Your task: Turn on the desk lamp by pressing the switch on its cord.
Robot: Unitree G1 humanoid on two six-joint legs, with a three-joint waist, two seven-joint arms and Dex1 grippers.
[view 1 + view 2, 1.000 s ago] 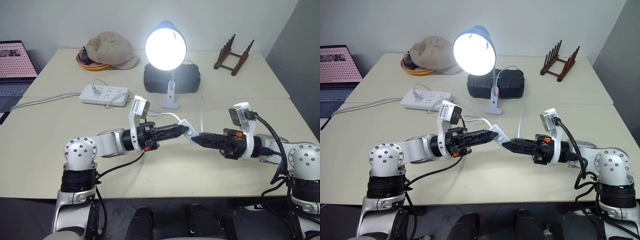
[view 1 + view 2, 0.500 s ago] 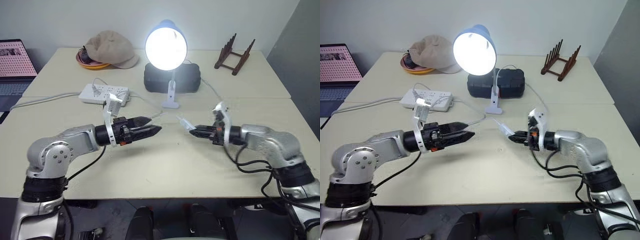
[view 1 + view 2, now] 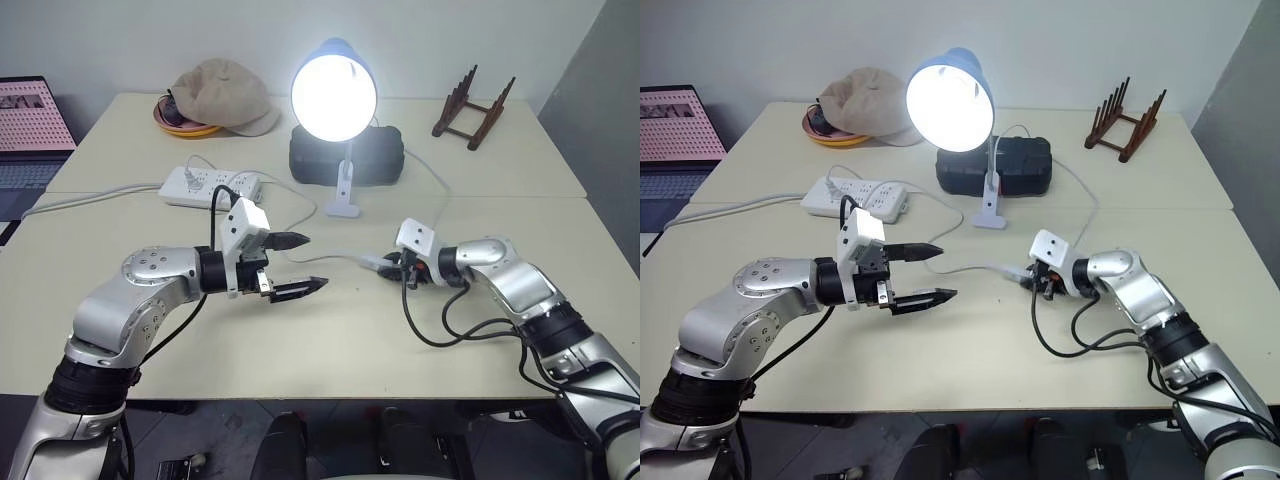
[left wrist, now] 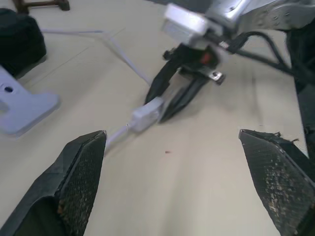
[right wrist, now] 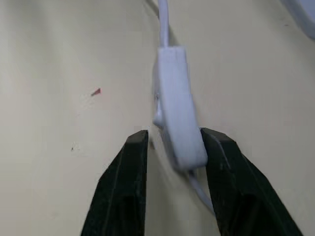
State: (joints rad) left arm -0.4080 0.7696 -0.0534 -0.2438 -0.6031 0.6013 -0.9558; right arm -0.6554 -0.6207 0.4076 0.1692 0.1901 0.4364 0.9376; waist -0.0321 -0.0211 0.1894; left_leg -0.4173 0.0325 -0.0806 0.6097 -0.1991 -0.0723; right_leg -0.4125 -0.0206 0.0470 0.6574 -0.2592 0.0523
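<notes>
The desk lamp [image 3: 334,90] stands lit at the back of the table, clipped in front of a black case. Its thin white cord [image 3: 436,186] runs down to the switch [image 3: 377,264], which lies on the tabletop. My right gripper [image 3: 391,267] has its two fingers on either side of the switch [image 5: 176,123]; one finger touches it and a small gap shows at the other. My left gripper [image 3: 309,262] hovers to the left of the switch, open wide and empty. In the left wrist view the switch [image 4: 145,113] lies between the right gripper's parted tips.
A white power strip [image 3: 210,187] lies at the back left with a grey cable running off left. A beige cap [image 3: 222,97], the black case [image 3: 380,160], a wooden rack [image 3: 474,105] and a laptop [image 3: 28,125] stand farther back.
Both grippers held the switch up between them; now it lies on the table. The left gripper has let go, opened wide and drawn left. The right has lowered and loosened. The lamp stays lit.
</notes>
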